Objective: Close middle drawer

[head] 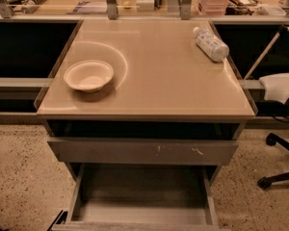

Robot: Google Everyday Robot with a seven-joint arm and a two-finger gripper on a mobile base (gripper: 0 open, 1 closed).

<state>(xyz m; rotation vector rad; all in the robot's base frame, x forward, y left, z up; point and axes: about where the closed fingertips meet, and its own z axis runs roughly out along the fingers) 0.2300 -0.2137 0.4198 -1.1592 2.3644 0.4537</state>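
Shallow grey metal middle drawer (144, 196) stands open beneath the beige counter (164, 85), white paper bowl (88, 75) and clear plastic bottle (210, 44); pincer out of view, grip cannot be told.

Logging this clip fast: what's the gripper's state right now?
Gripper: out of the camera view, so its state cannot be told.
Middle drawer stands pulled out.

Shows middle drawer (142, 196) standing open at 6 o'clock, bowl (88, 75) at 10 and bottle (211, 44) lying at 1 on cabinet top (159, 85), perhaps gripper (59, 220) at 7.
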